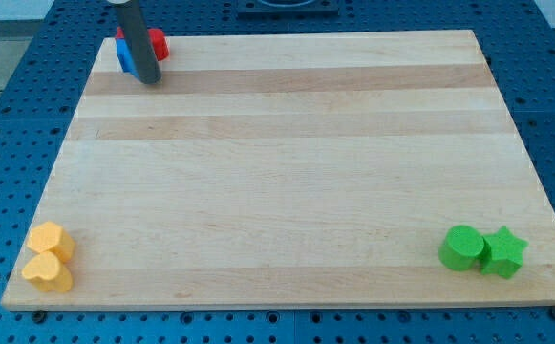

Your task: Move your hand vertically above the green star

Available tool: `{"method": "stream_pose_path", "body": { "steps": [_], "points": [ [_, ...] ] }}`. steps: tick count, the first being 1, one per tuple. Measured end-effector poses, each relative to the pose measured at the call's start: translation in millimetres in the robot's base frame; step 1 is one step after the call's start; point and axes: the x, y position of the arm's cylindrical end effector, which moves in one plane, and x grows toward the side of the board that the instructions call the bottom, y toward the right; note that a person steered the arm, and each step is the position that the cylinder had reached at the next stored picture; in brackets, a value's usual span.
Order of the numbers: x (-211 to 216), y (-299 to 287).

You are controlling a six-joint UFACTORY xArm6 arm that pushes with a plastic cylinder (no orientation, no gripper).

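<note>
There are no jaws to speak of on this arm; it ends in a plain dark rod, so nothing is apart, together or clamped.

The wooden board (287, 172) fills most of the view and lies bare across its middle, with the blocks pushed out to three corners.

The rod comes down near the eleven o'clock corner, and its tip (148, 80) rests on the board there, just in front of a blue block (124, 55) and a red block (156, 42), both partly hidden behind it. I can't tell whether it touches them.

At about seven o'clock sit two yellow blocks (48, 256), one touching the other.

At about four o'clock a green cylinder (461, 247) stands touching the green star (504, 252), the star lying nearer the board's right edge.

Star and tip sit in opposite corners, well apart, so I'd judge the task hardly begun: the tip faces a long diagonal run and should stop beyond the star, on its twelve o'clock side.
</note>
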Motion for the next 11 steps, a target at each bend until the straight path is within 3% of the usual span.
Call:
{"method": "stream_pose_path", "body": {
  "steps": [1, 2, 3, 4, 6, 8, 11],
  "points": [
    [13.5, 15.8],
    [22.0, 73.7],
    [52.2, 139.5],
    [108.7, 183.3],
    [128.2, 266.4],
    [135.7, 398.2],
    [229.5, 505.7]
  ]
}}
